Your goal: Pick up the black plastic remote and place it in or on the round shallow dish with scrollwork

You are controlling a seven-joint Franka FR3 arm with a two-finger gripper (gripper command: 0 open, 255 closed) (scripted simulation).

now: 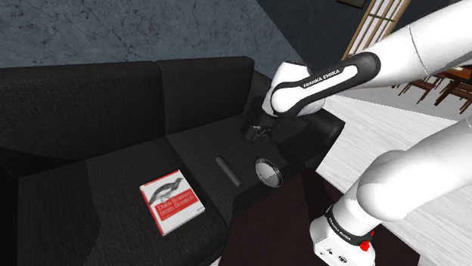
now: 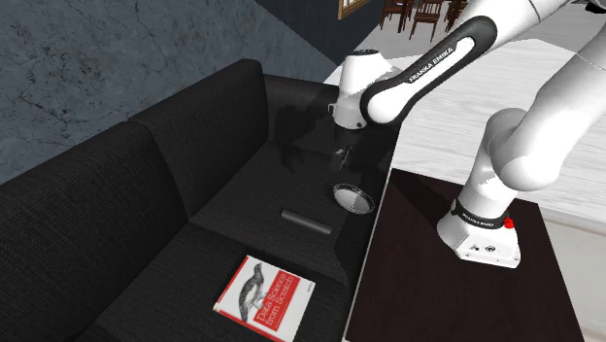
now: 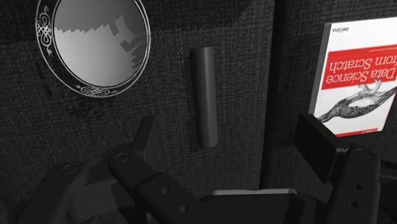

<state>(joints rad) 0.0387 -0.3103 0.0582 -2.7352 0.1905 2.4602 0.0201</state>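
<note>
My jaws stand wide apart with nothing between their pads, and my all-black two-finger gripper [image 3: 230, 130] hangs in the air over the seat of a black fabric sofa [image 1: 91, 113], just above the centre of the shoulder view. Nearest past my fingertips [image 3: 147, 127] lies the slim, dark, bar-shaped remote [image 3: 205, 95], flat on the seat cushion. I am not touching it; in the wrist view it runs lengthwise away from me, in line with the gap between my fingers. In the shoulder view it sits at the centre of the frame, below my hand. Just beside it, apart from it and towards that view's right, rests the round shallow grey dish with white scrollwork on its rim [image 3: 95, 38], holding nothing, near the cushion's front edge. On the remote's other side, on the neighbouring cushion and well apart, lies a red-and-white paperback book with an animal drawing on its cover [image 1: 172, 202], at the lower left of centre in the shoulder view. Behind the seat rises the sofa's backrest, and beyond it a mottled blue-grey wall [image 1: 113, 30] fills the upper left.
</note>
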